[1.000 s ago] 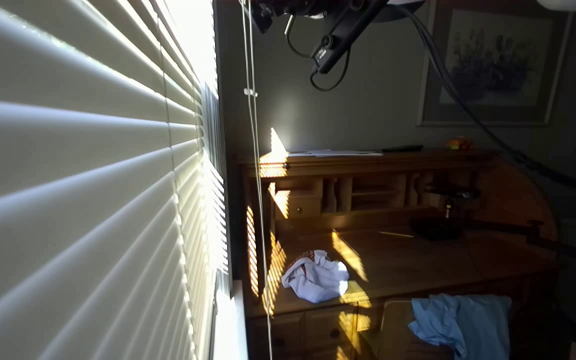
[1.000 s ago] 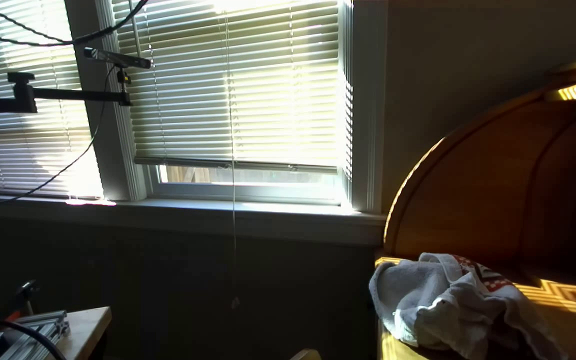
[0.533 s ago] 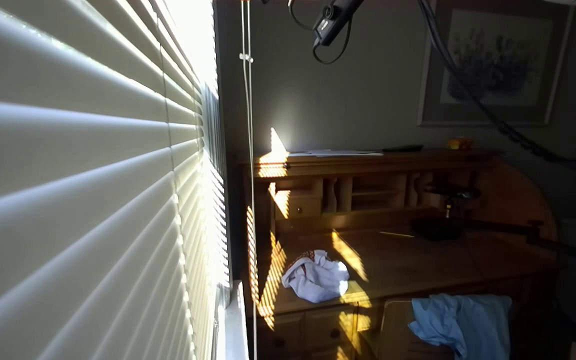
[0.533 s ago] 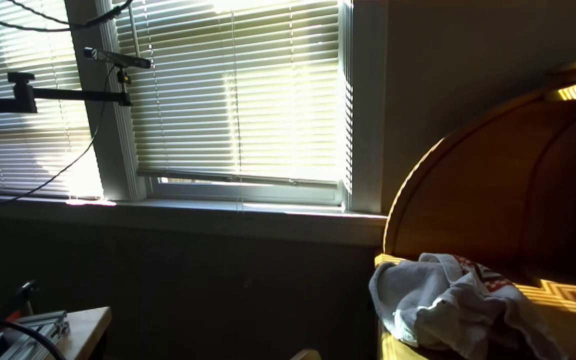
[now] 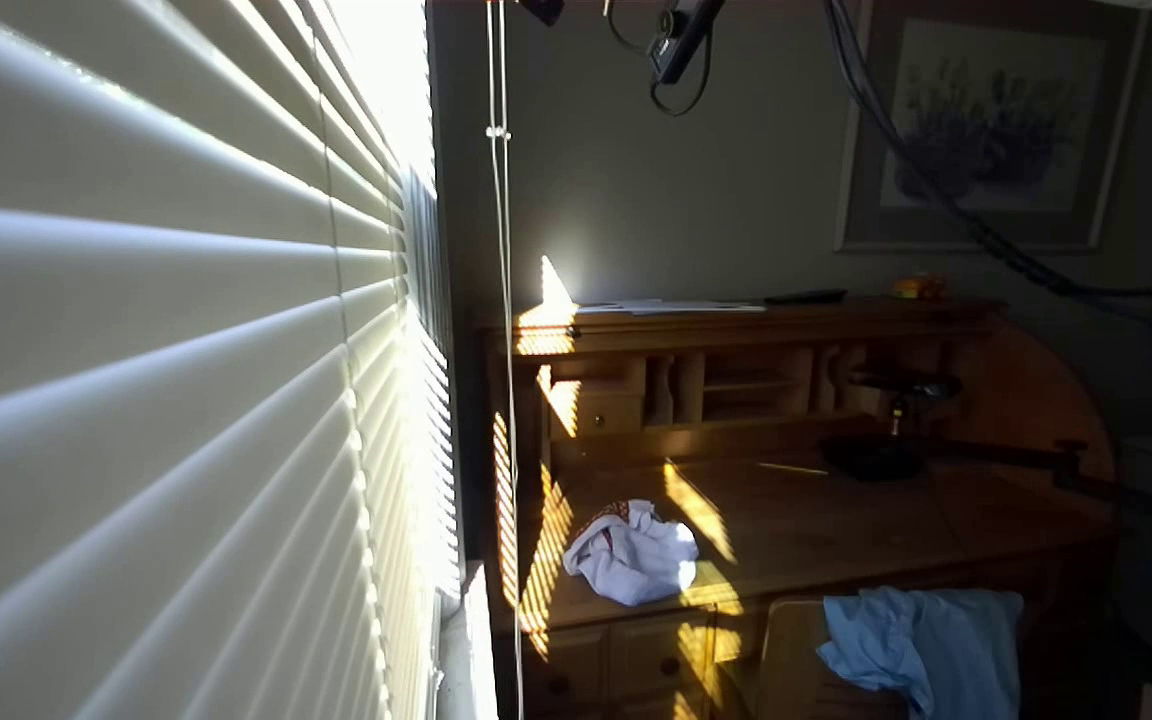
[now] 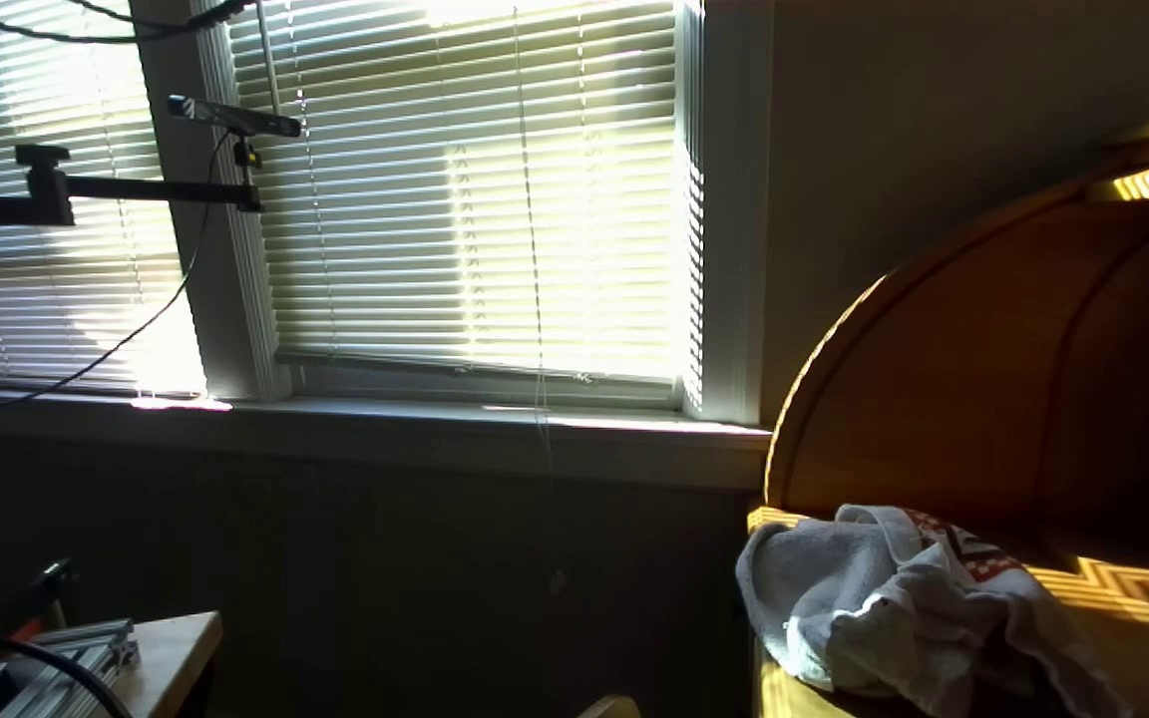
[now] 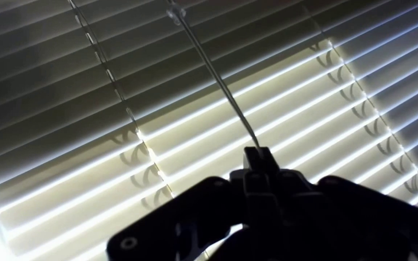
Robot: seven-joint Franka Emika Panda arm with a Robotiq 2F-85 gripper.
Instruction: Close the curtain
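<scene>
The curtain is a white slatted blind point(image 6: 385, 219) over the window. Its bottom rail point(image 6: 375, 361) hangs a little above the sill point(image 6: 385, 407) and tilts, lower at the right end. The slats point(image 5: 136, 330) fill the left of an exterior view and lie behind the gripper in the wrist view point(image 7: 201, 137). My gripper point(image 7: 261, 154) is shut on the blind's pull cord point(image 7: 218, 78), which runs up from the fingertips to a clear bead point(image 7: 176, 13). The cord also hangs in both exterior views point(image 5: 506, 260) point(image 6: 532, 229). The gripper's fingers are not clearly visible in the exterior views.
A camera point(image 6: 233, 115) on a black bar stands before the window, with cables at upper left. A second blind point(image 6: 56, 249) covers the neighbouring window. A wooden desk point(image 5: 786, 510) holds a white cloth point(image 5: 631, 555). A blue cloth point(image 5: 926, 650) hangs on a chair.
The blind's bottom rail has come down towards the sill, its right end lowest. The arm and cord bead rose, then dropped slightly. The cord swung right in an exterior view.
</scene>
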